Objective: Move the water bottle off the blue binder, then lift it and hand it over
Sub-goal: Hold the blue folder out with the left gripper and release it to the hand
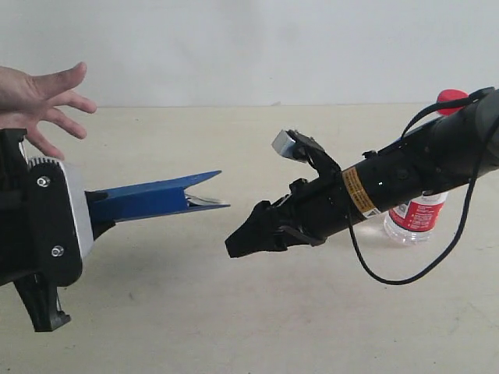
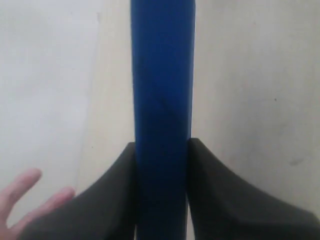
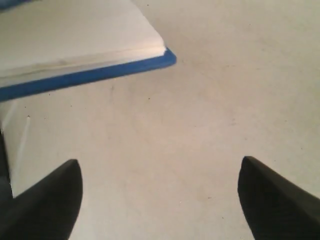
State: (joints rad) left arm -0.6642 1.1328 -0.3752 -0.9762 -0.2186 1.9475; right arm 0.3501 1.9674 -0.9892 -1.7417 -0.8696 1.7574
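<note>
Small clear plastic water bottle (image 1: 417, 214) with red cap and red label: upright on the tan table (image 1: 234, 327), far right, partly hidden behind the black right arm (image 1: 405, 175). Flat bright blue binder (image 1: 152, 199): up in the air, well apart from the bottle, pinched by the black left gripper (image 2: 161, 147). Right gripper (image 1: 248, 232): spread wide, holding nothing. Open bare hand (image 1: 43, 97) just above the left gripper.

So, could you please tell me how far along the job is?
Done: the water bottle stands on the table, off the blue binder. In hand: the left tool holds the binder raised, near a person's open hand. Left: the handover itself; the right tool is open and empty.
</note>
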